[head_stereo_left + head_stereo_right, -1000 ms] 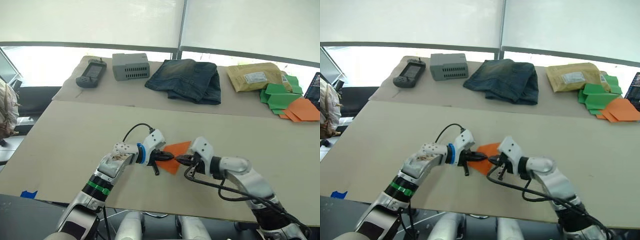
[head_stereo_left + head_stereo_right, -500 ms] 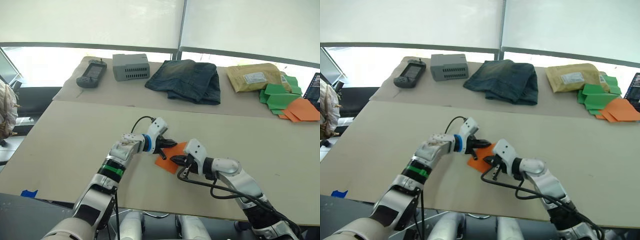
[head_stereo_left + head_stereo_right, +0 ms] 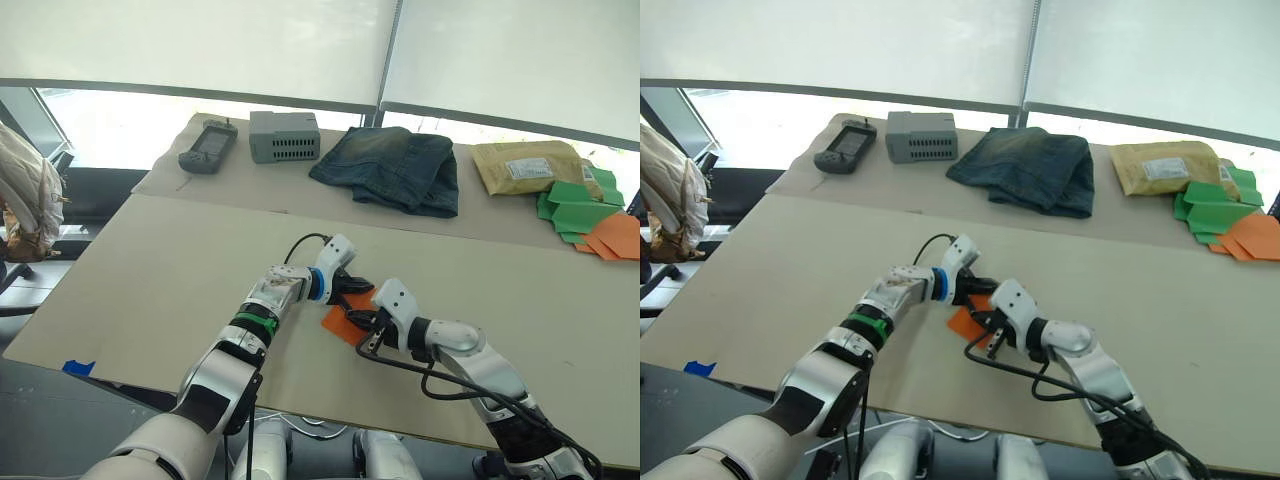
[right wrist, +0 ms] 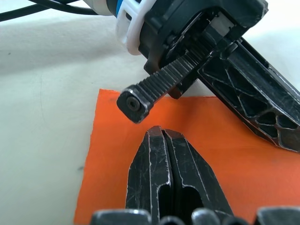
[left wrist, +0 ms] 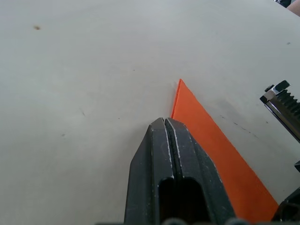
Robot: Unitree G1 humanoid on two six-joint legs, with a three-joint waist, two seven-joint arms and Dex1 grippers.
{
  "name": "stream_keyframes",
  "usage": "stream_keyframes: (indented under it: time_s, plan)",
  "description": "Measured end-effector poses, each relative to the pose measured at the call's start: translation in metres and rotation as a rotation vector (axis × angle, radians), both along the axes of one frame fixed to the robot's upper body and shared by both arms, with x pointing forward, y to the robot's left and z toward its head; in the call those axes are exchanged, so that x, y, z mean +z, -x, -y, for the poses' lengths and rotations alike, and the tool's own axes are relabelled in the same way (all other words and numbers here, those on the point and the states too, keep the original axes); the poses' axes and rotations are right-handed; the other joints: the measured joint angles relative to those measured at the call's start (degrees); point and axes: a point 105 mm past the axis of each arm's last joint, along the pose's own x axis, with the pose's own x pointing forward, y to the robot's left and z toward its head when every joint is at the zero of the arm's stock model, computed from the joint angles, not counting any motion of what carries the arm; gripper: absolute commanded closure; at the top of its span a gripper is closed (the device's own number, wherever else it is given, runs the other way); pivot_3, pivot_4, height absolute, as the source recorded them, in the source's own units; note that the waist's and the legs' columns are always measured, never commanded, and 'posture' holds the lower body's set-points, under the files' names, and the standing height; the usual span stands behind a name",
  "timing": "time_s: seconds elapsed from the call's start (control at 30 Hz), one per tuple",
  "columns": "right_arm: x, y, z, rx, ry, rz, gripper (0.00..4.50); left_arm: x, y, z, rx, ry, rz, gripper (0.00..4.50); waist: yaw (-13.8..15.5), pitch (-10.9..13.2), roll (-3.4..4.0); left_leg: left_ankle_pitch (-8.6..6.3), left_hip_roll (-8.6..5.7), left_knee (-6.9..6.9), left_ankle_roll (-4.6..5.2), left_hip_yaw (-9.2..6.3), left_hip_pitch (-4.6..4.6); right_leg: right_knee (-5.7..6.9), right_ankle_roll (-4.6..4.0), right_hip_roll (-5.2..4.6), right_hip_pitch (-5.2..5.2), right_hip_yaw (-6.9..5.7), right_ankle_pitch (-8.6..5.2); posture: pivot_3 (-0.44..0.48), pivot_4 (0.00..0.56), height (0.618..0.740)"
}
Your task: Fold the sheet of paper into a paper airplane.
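I have the thin bright orange sheet of paper (image 3: 347, 318) lying flat on the near part of the tan worktop (image 3: 150, 270), between my two grippers. The left gripper (image 3: 349, 285) comes over its far-left edge with its jaws pressed together; I cannot tell whether they pinch the paper or only press on it. The right gripper (image 3: 367, 322) sits on the near-right part with its jaws also pressed together, tips on the orange surface.

My worry is that with both tips crowded on so small a sheet, any uneven drag could skew the crease or wrinkle the paper, and the grippers could knock into each other. If the paper slips under a tip, the fold will land off line.

On the far strip I count one black handheld device (image 3: 208, 147), one grey vented box (image 3: 284, 136), one folded pair of dark jeans (image 3: 391, 170), one tan padded envelope (image 3: 531, 166), and a pile of green and orange paper shapes (image 3: 590, 214) at the far right that I cannot count singly.
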Motion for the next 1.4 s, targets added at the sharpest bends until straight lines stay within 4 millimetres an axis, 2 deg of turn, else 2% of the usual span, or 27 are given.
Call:
stream_keyframes:
  time_s: [0.1,0.2,0.4,0.6,0.73,0.8,0.9,1.03,1.23,1.33,1.4]
  plan:
    - [0.0,-0.001,0.0,0.0,0.003,-0.005,4.5,0.0,-0.001,-0.002,-0.002,-0.013,0.017,4.47,0.0,0.0,0.0,0.0,0.03,0.0,0.0,0.0,-0.02,-0.09,0.02,0.0,0.03,-0.02,0.01,0.0,0.15,0.728]
    - [0.001,-0.002,-0.004,0.011,0.004,-0.004,4.5,0.001,-0.002,-0.013,0.004,-0.025,0.054,4.47,-0.4,0.0,0.0,0.0,0.07,-0.01,0.0,0.0,-0.08,-0.06,0.02,0.01,0.07,-0.03,0.02,0.0,0.15,0.728]
    - [0.002,-0.003,-0.013,0.045,-0.003,-0.009,4.5,0.007,0.008,-0.055,0.022,-0.104,0.142,4.47,-2.8,0.0,0.01,0.26,0.14,-0.06,0.45,-0.08,-0.23,0.28,0.01,0.02,-0.08,0.0,-0.03,0.0,0.15,0.728]
    - [0.003,-0.004,-0.017,0.061,0.001,-0.007,4.5,0.009,0.04,-0.085,0.046,-0.148,0.115,4.47,-3.8,0.0,0.04,0.27,0.15,-0.35,0.45,-0.47,-0.19,0.28,0.18,-0.06,-0.14,0.03,-0.16,0.0,0.15,0.728]
    - [0.003,-0.006,-0.016,0.057,0.004,-0.007,4.5,0.008,0.065,-0.089,0.013,-0.144,0.048,4.47,-3.8,0.0,0.06,0.24,0.16,-0.35,0.41,-0.54,-0.17,0.29,-0.07,-0.11,-0.15,0.03,-0.29,0.0,0.15,0.728]
    - [0.003,-0.006,-0.016,0.057,0.004,-0.007,4.5,0.01,0.074,-0.093,0.005,-0.148,0.03,4.47,-3.8,0.0,0.07,0.06,0.17,-0.35,0.1,-0.56,-0.19,0.29,-0.09,-0.13,-0.18,0.03,-0.31,0.0,0.15,0.728]
    - [0.003,-0.006,-0.016,0.061,0.005,-0.007,4.5,0.016,0.083,-0.099,0.003,-0.136,0.01,4.47,-3.8,0.0,0.08,0.07,0.17,-0.35,0.12,-0.56,-0.2,0.28,-0.1,-0.14,-0.21,0.03,-0.33,0.0,0.15,0.728]
    - [0.004,-0.006,-0.016,0.062,0.005,-0.007,4.5,0.026,0.085,-0.106,0.018,-0.109,0.004,4.47,-3.7,0.0,0.09,0.08,0.17,-0.35,0.14,-0.57,-0.23,0.28,-0.11,-0.14,-0.25,0.02,-0.33,0.0,0.15,0.728]
    - [0.007,-0.005,-0.012,0.06,0.006,0.005,4.5,0.041,0.073,-0.108,0.072,-0.053,0.026,4.47,-3.4,0.0,0.08,0.12,0.13,-0.35,0.2,-0.56,-0.53,0.28,-0.1,-0.14,-0.58,0.01,-0.32,0.0,0.15,0.728]
    - [0.013,-0.008,-0.001,0.025,0.013,0.014,4.5,0.053,0.063,-0.108,0.089,-0.036,0.086,4.47,-3.3,0.0,0.08,0.28,0.07,-0.35,0.46,-0.49,-0.92,0.35,-0.05,-0.16,-0.93,0.06,-0.29,0.0,0.15,0.728]
    - [0.017,-0.01,0.01,-0.01,0.015,0.005,4.5,0.055,0.057,-0.112,0.11,-0.032,0.108,4.47,-3.4,0.1,0.07,0.28,0.07,-0.35,0.47,-0.48,-1.05,0.35,0.29,-0.13,-1.06,0.07,-0.08,0.0,0.15,0.728]
